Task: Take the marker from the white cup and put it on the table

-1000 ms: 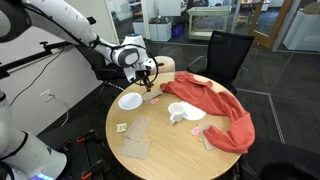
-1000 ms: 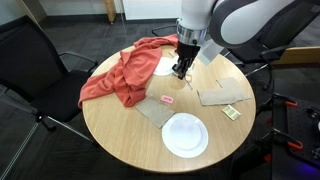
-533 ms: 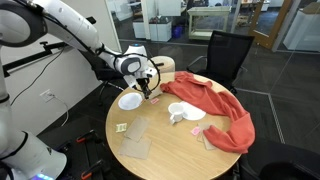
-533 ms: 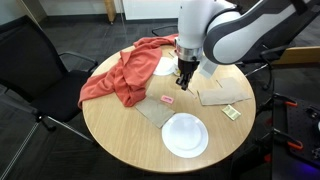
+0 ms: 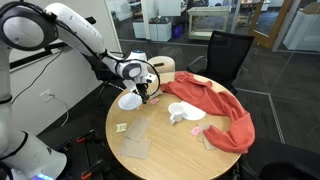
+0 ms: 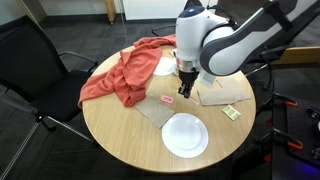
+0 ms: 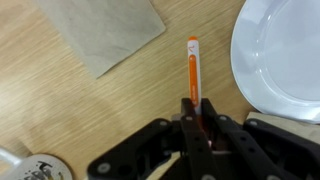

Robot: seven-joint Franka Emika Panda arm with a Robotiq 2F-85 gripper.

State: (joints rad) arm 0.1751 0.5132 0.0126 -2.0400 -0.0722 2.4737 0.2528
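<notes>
My gripper is shut on the marker, a white stick with an orange stripe and an orange tip that points down at the table. In both exterior views the gripper hangs low over the round wooden table, with the marker tip close to the top. The white cup stands near the table's middle, apart from the gripper. A round white rim at the wrist view's lower left may be that cup.
A white plate lies close beside the gripper. A brown napkin lies nearby. A red cloth covers one side of the table. A shallow white dish sits by the cup. A black chair stands behind.
The gripper has moved down towards the table top with the marker held in it, ending between the plate and the red cloth.
</notes>
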